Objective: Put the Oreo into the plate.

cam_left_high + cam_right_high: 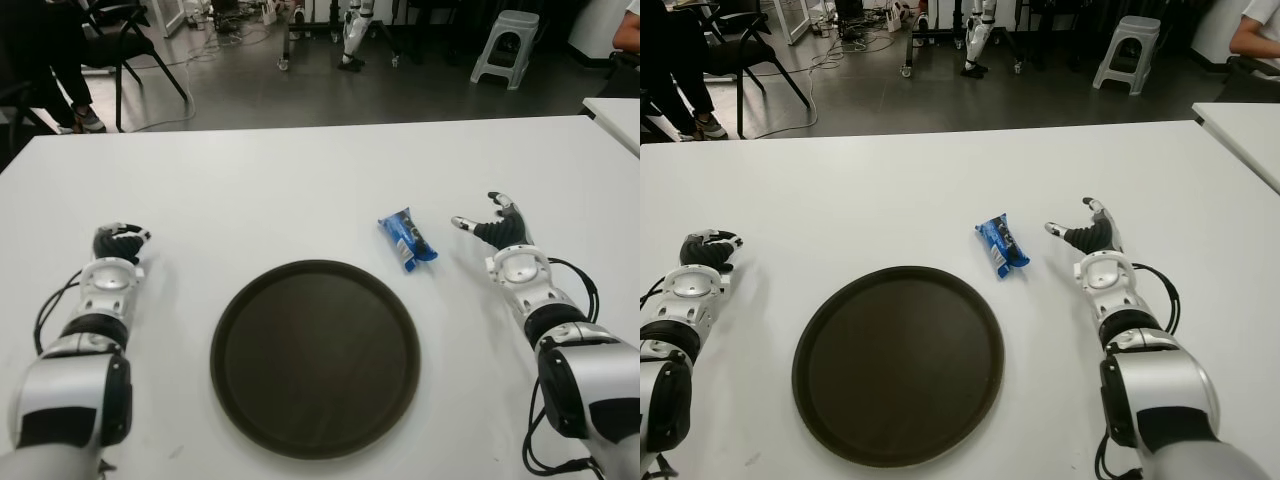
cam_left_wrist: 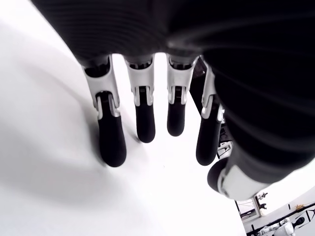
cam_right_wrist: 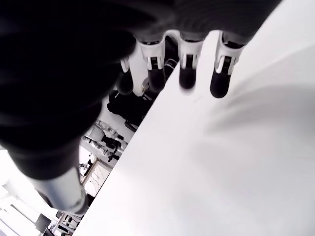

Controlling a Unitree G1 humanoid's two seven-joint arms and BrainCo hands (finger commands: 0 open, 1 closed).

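White tabletop (image 1: 300, 170) carries everything, and nothing is yet in hand: the task stands at its very start, with the reach to the Oreo still to be made. On the far left the left hand (image 1: 118, 243) shows beside the plate's left side, well apart from it, its fingers loosely extended and holding nothing in its wrist view. In the middle sits the dark round plate (image 1: 315, 440), bare. Just beyond its upper right rim, on the tabletop and not touching it, lies the Oreo (image 1: 407, 240) in its blue wrapper, lengthwise away from the robot. Further right, the right hand (image 1: 497, 227) shows near the packet but apart from it, fingers spread and empty. That hand seems the natural one to act: it would need to shift leftward over the packet, close across the narrow width, lift, and carry it a short way toward the plate's centre.
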